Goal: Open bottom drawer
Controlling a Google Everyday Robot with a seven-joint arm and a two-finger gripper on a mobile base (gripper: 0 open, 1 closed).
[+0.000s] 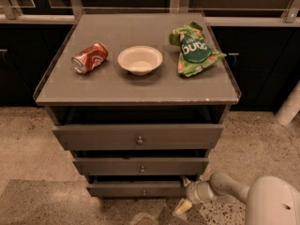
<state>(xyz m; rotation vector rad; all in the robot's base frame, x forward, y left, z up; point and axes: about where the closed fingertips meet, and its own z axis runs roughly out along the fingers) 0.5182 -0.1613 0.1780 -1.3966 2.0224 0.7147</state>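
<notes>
The bottom drawer [136, 190] is the slimmest of three grey fronts on the cabinet, with a small round knob [144, 192] at its centre. It stands out slightly from the cabinet. My gripper [186, 196] is at the end of the white arm that comes in from the lower right. It sits at the right end of the bottom drawer's front, close to the floor. One pale finger [182, 207] points down toward the floor.
On the cabinet top [136, 86] lie a red soda can [89, 57] on its side, a white bowl [140, 59] and a green chip bag [194, 49]. The top drawer [138, 136] and middle drawer [140, 166] are above. A white post [288, 108] stands at right.
</notes>
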